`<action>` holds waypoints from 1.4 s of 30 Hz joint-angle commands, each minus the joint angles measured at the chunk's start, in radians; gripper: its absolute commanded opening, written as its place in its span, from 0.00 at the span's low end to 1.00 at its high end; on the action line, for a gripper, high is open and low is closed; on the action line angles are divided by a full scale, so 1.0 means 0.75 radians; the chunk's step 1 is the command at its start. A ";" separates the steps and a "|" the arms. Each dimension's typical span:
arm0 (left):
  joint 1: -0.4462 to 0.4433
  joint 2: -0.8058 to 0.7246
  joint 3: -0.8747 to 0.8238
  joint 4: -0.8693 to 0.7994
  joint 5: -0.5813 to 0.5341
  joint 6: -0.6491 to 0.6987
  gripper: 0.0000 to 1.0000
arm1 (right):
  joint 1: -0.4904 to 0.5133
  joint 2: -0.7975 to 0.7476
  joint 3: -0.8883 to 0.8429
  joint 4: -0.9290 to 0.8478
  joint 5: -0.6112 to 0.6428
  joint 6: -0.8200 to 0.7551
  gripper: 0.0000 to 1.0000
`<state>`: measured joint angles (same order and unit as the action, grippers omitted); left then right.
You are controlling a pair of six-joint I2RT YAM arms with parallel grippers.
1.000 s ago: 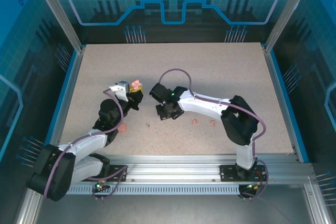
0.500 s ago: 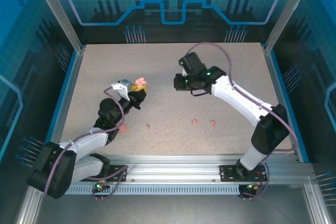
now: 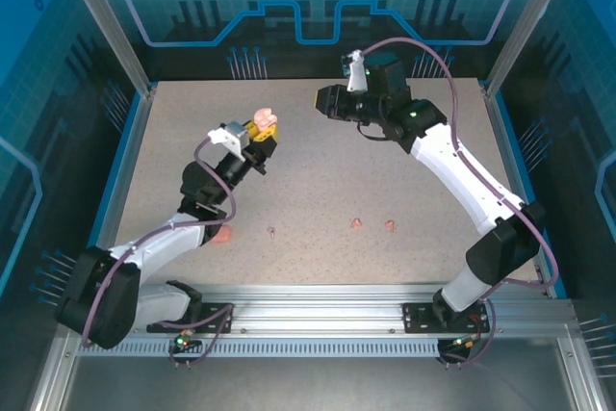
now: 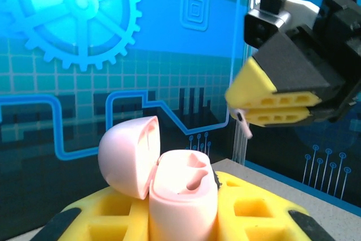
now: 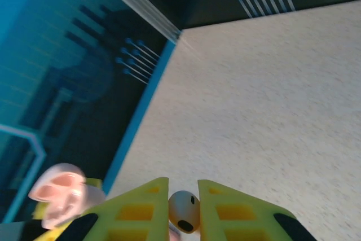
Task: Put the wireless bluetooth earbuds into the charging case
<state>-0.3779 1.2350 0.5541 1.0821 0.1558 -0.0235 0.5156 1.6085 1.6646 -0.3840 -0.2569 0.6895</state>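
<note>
Speckled tabletop lies well below both tools: the left gripper stays clamped on the open pink case. Having swung up from mid-table, the right gripper, pinching a pale earbud, now faces it, so insertion looks imminent.

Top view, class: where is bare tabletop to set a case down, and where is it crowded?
Bare: the middle of the table, between both arms, beyond the earbuds; also the far-left corner. Crowded: the near strip of earbuds, and between the left tool and right tool.
</note>
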 commanded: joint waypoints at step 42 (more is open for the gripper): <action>-0.058 0.026 0.143 0.001 0.091 0.209 0.00 | 0.170 -0.126 -0.439 1.029 -0.244 0.295 0.16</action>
<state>-0.4118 1.2613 0.6277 1.0527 0.2073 0.1333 0.6296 1.4990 1.3384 0.3408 -0.4526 0.9020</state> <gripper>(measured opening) 0.230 0.160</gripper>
